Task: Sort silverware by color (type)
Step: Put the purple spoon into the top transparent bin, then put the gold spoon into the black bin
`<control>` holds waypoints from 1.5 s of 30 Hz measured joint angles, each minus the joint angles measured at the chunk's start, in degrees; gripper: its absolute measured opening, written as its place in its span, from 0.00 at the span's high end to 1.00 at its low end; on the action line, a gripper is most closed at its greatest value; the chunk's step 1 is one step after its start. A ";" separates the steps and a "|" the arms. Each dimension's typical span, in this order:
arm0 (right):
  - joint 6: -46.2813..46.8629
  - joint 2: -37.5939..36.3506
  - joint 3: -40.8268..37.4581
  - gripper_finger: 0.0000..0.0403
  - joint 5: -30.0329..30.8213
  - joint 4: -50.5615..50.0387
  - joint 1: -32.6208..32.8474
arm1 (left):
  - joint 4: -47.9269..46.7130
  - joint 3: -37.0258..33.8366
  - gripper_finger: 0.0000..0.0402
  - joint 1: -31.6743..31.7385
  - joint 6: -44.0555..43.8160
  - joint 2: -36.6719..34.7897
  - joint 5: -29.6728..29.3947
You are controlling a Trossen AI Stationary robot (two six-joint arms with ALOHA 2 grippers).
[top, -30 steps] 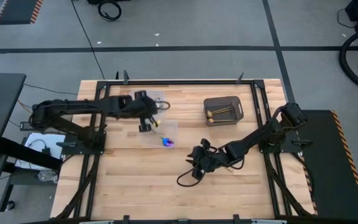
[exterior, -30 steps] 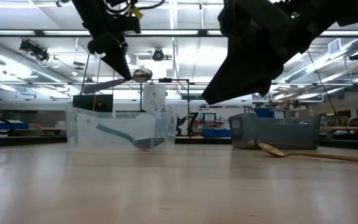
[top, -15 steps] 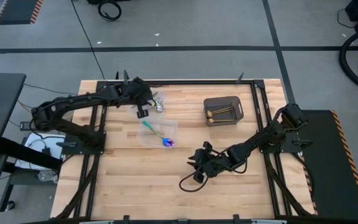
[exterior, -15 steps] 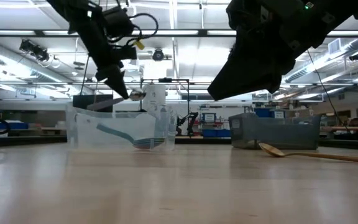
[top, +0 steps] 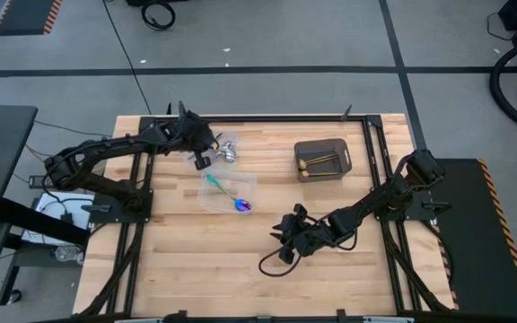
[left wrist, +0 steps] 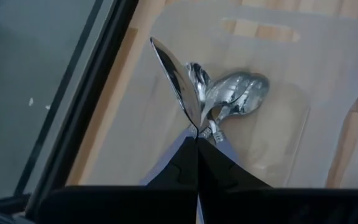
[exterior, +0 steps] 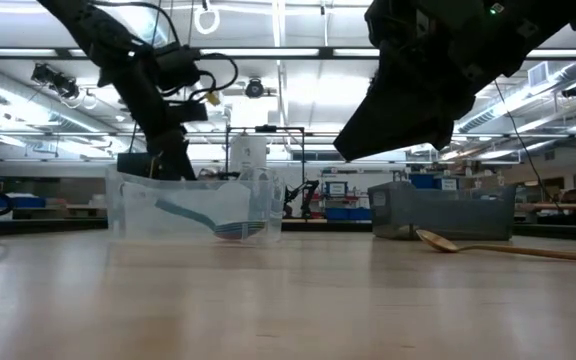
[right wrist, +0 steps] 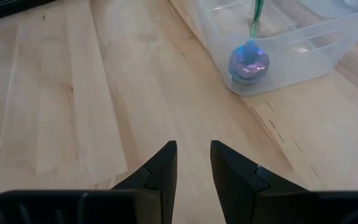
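My left gripper (top: 203,161) is over the far clear tub (top: 230,144), shut on a silver-headed, lavender-handled spoon (left wrist: 178,84). Two more silver-headed spoons (left wrist: 235,94) lie on that tub's floor. A teal-handled spoon with an iridescent purple head (right wrist: 248,62) lies in the nearer clear tub (top: 228,192). Gold utensils (top: 317,162) lie in the dark grey bin (top: 322,144). A gold spoon (exterior: 508,247) lies flat on the table. My right gripper (top: 284,249) hangs open over bare table, right of the nearer tub and nearer the table's near edge. My left gripper pinches the spoon between its two fingertips (left wrist: 197,138), at the neck just below the head (left wrist: 194,124). The head stands out ahead of the fingertips, seen edge-on, over the tub's floor. Whether the spoon touches the tub cannot be told.
A black cable loop (top: 272,261) hangs from my right arm by its gripper. The table frame's dark rail (left wrist: 98,93) runs close beside the far tub. Bare wood spreads over the near half of the table (top: 205,269).
My left gripper has carried the spoon from above the nearer tub toward the table's far edge and down, and now hangs over the far tub. The spoon, level at first, is now sunk behind the tubs in the low view. My right gripper has shifted slightly toward the near edge.
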 joint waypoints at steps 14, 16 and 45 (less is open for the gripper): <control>-3.32 0.00 0.00 0.73 -0.02 0.04 -0.38 | 2.58 -3.74 0.97 0.42 -3.20 0.02 0.02; -4.17 0.00 0.00 0.73 -0.02 0.04 -0.75 | 3.14 -3.74 0.96 0.29 -3.22 0.02 0.00; -4.91 -0.28 -0.02 0.73 -11.79 -12.58 -6.30 | 9.42 -3.66 0.71 -20.24 -15.82 -13.50 -12.12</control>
